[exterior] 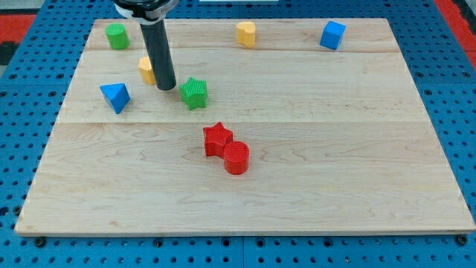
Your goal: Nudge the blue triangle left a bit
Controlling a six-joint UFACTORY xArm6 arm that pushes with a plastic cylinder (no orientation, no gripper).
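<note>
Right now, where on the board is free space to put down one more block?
Free: the whole strip below the red star and red cylinder, and the right side under the blue cube. Crowded: my tip, between yellow block and green star.

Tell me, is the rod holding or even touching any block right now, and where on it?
Nothing is held. My tip rests on the board between the partly hidden yellow block and the green star, right of the blue triangle and apart from it.
</note>
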